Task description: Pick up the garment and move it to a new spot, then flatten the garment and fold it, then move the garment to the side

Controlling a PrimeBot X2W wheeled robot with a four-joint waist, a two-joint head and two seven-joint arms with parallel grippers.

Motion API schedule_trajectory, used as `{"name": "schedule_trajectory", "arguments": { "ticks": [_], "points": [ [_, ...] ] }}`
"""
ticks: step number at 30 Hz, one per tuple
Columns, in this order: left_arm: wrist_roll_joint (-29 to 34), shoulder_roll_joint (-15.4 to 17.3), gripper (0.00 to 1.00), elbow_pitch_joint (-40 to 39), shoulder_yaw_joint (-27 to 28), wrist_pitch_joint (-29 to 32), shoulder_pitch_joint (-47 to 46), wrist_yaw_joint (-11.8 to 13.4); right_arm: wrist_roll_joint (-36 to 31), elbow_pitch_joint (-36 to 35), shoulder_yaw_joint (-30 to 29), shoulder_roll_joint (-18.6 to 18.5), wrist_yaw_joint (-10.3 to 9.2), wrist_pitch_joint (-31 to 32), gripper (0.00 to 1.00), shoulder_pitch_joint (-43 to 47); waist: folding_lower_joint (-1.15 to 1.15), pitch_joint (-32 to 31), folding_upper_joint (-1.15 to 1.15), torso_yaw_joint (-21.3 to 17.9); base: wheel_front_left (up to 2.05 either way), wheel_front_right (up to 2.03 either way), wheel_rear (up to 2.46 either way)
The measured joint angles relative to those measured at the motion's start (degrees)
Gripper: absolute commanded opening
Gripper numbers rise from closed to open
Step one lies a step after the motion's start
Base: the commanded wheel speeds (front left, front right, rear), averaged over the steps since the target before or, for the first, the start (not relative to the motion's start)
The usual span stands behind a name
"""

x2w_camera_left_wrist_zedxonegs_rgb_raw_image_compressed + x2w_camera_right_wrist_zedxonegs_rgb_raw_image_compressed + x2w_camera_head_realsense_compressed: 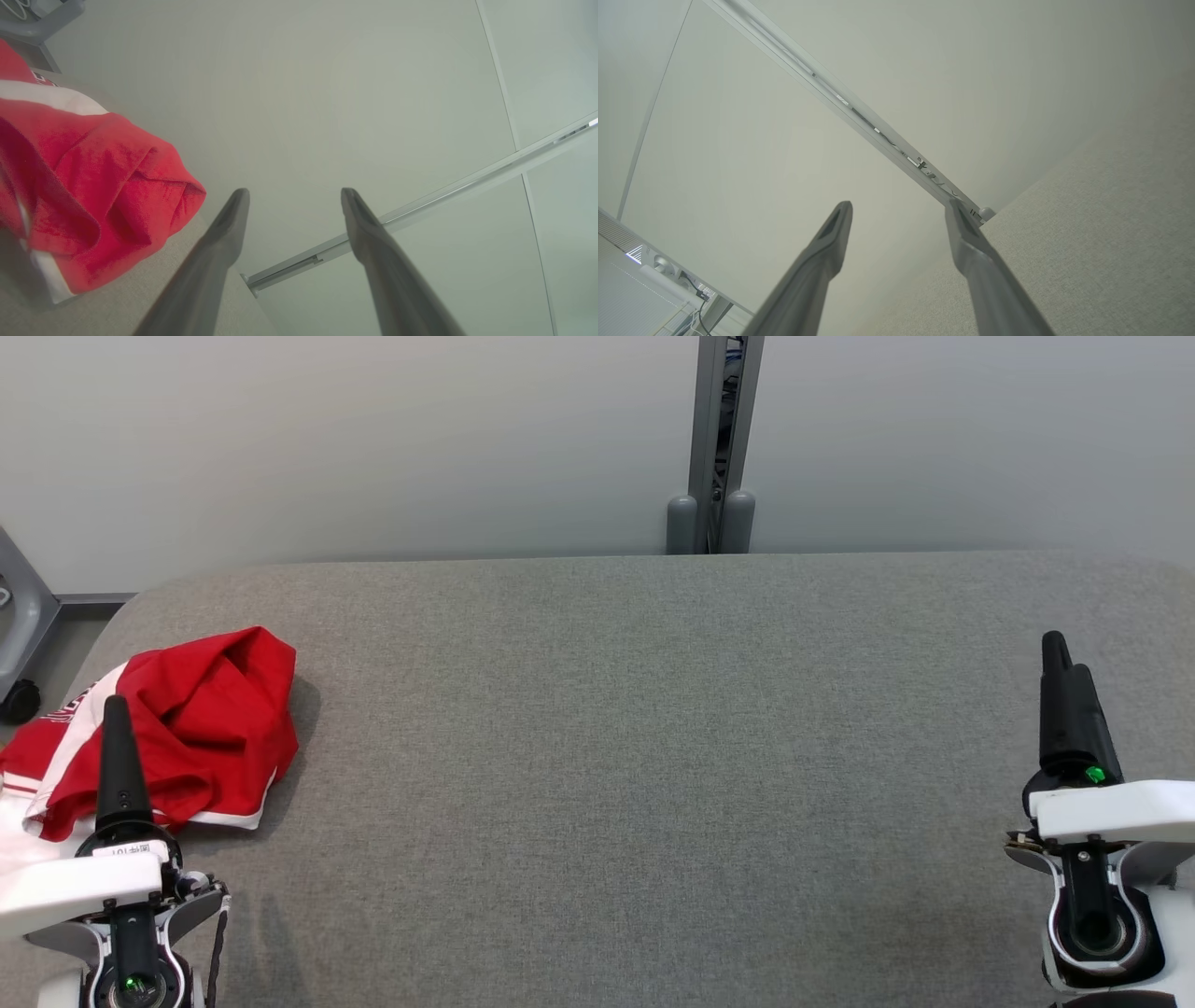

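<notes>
A crumpled red garment [201, 719] with white trim lies in a heap at the left end of the grey table [653, 756]; part of it runs past the head view's left edge. In the left wrist view the red garment [88, 191] sits at the left, beside the fingers. My left gripper [117, 707] hovers just in front of the heap, open, with nothing between its fingers [229, 224]. My right gripper [1064, 653] stands open at the table's right side, far from the garment, its fingers [833, 238] spread and empty.
A pale wall runs behind the table, with a grey metal post [717, 448] at its middle. A grey wheeled stand [19, 644] sits on the floor off the table's left end. Bare grey cloth spans the table between the two grippers.
</notes>
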Motion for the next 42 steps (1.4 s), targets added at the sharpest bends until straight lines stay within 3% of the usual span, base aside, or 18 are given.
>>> {"name": "schedule_trajectory", "arguments": {
  "ticks": [12,28,42],
  "points": [
    [12.1,0.2,1.0,-5.4,-3.5,-2.3,1.5,0.3,-16.1,-3.2,1.0,-0.4,0.01,-1.5,1.0,1.3,0.0,-0.1,0.0,-0.3,0.0,0.0,0.0],
    [31.9,0.3,1.0,-11.3,-14.3,-5.3,3.6,5.8,-30.5,-4.3,2.8,-1.3,0.02,-3.5,1.0,3.2,0.0,-0.1,0.0,-1.5,0.0,0.0,0.0],
    [41.7,0.4,1.0,-4.6,-20.4,-7.8,5.2,9.8,-40.2,-2.0,3.4,-1.5,0.04,-5.1,1.0,4.2,0.0,-0.2,0.0,-2.3,0.0,0.0,0.0]
  ]
}}
